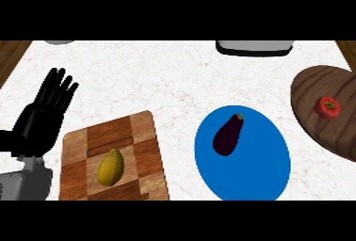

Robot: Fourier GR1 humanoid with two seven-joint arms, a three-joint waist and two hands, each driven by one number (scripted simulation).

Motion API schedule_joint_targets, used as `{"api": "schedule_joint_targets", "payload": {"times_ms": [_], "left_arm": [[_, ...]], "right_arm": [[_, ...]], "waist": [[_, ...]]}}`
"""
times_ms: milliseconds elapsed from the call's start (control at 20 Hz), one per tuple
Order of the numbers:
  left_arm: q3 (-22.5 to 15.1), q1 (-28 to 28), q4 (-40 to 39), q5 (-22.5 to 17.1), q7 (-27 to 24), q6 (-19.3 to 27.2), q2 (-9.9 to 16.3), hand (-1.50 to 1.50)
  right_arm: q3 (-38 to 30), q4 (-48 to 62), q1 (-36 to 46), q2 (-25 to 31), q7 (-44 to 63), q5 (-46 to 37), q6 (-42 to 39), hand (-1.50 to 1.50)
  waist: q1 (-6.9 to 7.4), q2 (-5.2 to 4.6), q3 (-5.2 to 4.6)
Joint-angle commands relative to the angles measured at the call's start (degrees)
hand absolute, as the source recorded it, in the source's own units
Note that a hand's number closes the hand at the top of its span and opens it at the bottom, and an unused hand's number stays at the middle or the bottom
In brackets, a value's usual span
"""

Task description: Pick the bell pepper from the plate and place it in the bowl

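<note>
A small red bell pepper (327, 107) lies on a brown wooden plate (313, 84) at the counter's right edge; part of the plate is cut off by the view. To its left sits a blue bowl (257, 164), wide and shallow, with a dark purple eggplant (228, 135) lying in it. My left hand (43, 117) rests open at the far left with its fingers pointing up, far from the pepper and touching nothing. My right hand does not show.
A checkered wooden cutting board (132, 136) with a yellow fruit (110, 167) lies between my left hand and the bowl. A white and dark appliance (254, 47) stands at the back, and a grey object (59, 42) at the back left.
</note>
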State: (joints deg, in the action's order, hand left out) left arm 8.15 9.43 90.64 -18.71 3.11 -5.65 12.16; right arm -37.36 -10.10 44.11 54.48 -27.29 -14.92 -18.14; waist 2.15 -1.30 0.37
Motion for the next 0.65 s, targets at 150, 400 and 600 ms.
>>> {"api": "schedule_joint_targets", "payload": {"times_ms": [150, 400, 600], "left_arm": [[-1.29, 0.58, 0.27, 1.94, 0.11, 1.77, -1.16, 0.0], [-2.34, -1.6, 3.07, 1.6, 0.77, 1.63, -2.11, 0.0], [-0.71, -2.03, 2.4, 1.03, 0.85, 1.33, -0.91, 0.0]], "right_arm": [[-2.54, 2.62, -7.93, 7.88, -3.35, 2.01, -8.51, -1.5], [-3.33, 3.49, -12.02, 10.51, -5.39, 2.76, -14.21, -1.5], [-2.92, 3.09, -15.8, 10.19, -8.46, 2.29, -15.7, -1.5]], "waist": [[-0.77, -0.02, 0.22], [-0.4, 0.29, 0.29], [-0.27, 0.2, 0.36]]}}
